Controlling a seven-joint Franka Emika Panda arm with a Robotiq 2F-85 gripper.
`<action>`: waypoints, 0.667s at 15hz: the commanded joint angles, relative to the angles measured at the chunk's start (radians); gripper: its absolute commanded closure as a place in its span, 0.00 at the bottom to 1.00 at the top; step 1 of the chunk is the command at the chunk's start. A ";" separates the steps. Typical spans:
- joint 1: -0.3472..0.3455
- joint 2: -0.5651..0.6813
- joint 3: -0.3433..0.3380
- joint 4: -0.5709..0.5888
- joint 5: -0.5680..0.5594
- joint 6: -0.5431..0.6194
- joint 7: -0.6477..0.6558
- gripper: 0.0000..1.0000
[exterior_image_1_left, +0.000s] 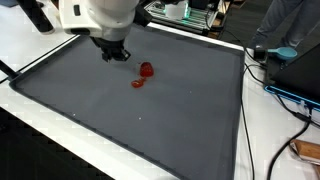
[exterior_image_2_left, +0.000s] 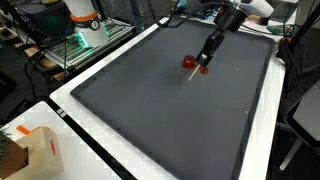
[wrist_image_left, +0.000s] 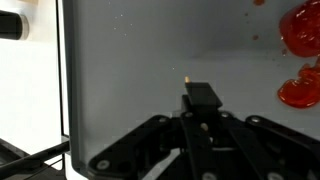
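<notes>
The rounded red piece (exterior_image_1_left: 147, 69) sits on the dark grey mat (exterior_image_1_left: 180, 120), towards its far edge; the flatter red piece (exterior_image_1_left: 138, 83) lies just beside it.

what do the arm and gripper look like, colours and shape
The arm has smooth, rounded white casings. The gripper at its end is black. In the wrist view it shows angular linkage bars with small round fasteners. No markings can be made out.
</notes>
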 joint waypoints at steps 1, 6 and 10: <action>-0.058 -0.080 0.035 -0.086 0.100 0.059 -0.115 0.97; -0.112 -0.131 0.062 -0.123 0.222 0.078 -0.261 0.97; -0.148 -0.173 0.085 -0.161 0.297 0.115 -0.375 0.97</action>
